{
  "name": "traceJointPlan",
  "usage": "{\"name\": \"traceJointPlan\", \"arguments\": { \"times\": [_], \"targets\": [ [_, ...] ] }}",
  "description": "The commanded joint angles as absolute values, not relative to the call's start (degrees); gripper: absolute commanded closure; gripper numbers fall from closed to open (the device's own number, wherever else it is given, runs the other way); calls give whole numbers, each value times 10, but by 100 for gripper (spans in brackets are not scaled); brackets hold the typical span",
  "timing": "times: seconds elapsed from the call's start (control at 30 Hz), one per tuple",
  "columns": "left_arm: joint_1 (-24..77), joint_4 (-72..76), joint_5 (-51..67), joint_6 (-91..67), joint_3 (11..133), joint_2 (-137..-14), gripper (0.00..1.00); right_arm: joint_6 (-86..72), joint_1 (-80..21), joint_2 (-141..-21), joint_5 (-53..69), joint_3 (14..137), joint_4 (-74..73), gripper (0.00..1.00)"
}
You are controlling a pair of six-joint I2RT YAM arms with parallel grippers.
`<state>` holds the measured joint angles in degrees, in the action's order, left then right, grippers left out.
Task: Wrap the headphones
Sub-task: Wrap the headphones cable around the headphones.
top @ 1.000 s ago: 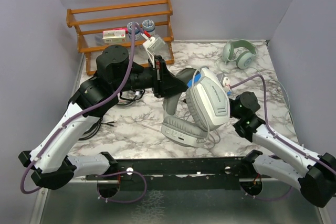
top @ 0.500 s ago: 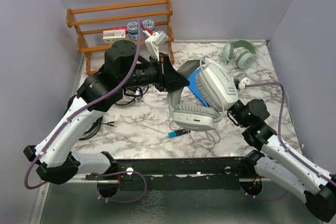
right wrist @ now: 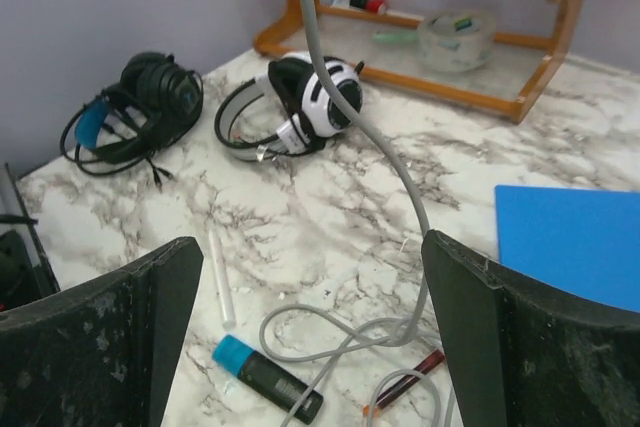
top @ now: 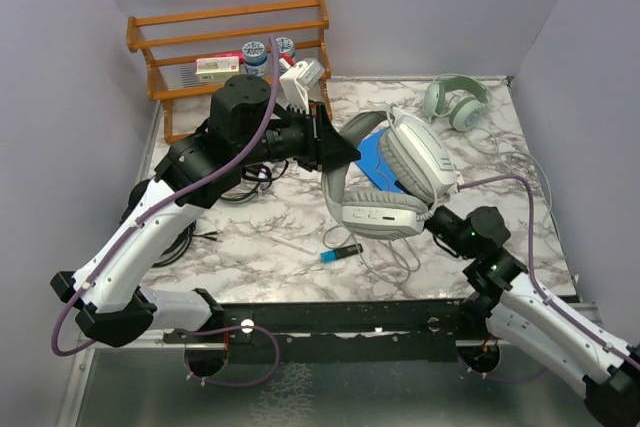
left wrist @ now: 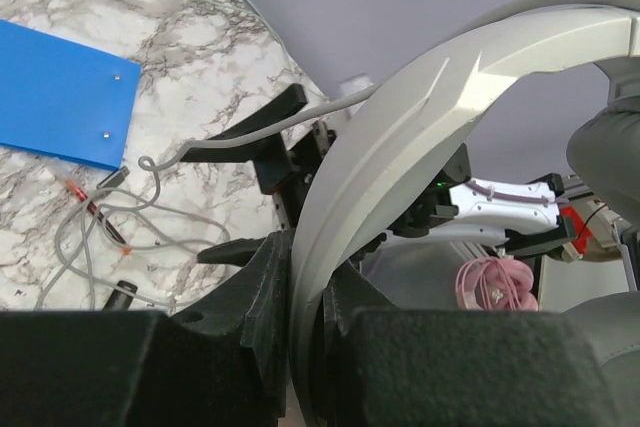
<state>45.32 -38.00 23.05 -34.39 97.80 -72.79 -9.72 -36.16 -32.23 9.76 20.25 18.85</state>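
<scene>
Left fingers clenched on headband of grey-white headphones, lifted above worktop, likely so cable hangs free | right fingers spread wide, cable dangling between them, untouched, poised to gather.

We count 4 prs in all: 1 big grey-white headphones, 1 pale green headphones, 1 all-black headphones and 1 white-and-black headphones. There is 1 wooden rack, and on it we make out 2 blue-lidded jars, 1 small box and 1 tape roll. On the 1 marble table we tally 1 blue board, 1 marker w/ blue cap, 1 thin white stick and 1 red-and-black pen.
</scene>
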Motion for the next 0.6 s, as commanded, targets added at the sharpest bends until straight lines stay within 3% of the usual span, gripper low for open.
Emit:
{"name": "traceJointPlan", "arguments": {
  "times": [0.0, 0.4, 0.47, 0.57],
  "targets": [
    [450, -363, 226, -359, 1004, -714, 100, -72, -362, -414, 147, 209, 279, 0],
    [450, -373, 220, -361, 1006, -700, 100, -50, -363, -595, 46, 261, 380, 9],
    [449, -373, 220, -360, 1010, -702, 100, -56, -362, -611, 31, 265, 386, 22],
    [449, -373, 215, -357, 1014, -706, 100, -47, -363, -624, 64, 271, 384, 65]
  ]
}}
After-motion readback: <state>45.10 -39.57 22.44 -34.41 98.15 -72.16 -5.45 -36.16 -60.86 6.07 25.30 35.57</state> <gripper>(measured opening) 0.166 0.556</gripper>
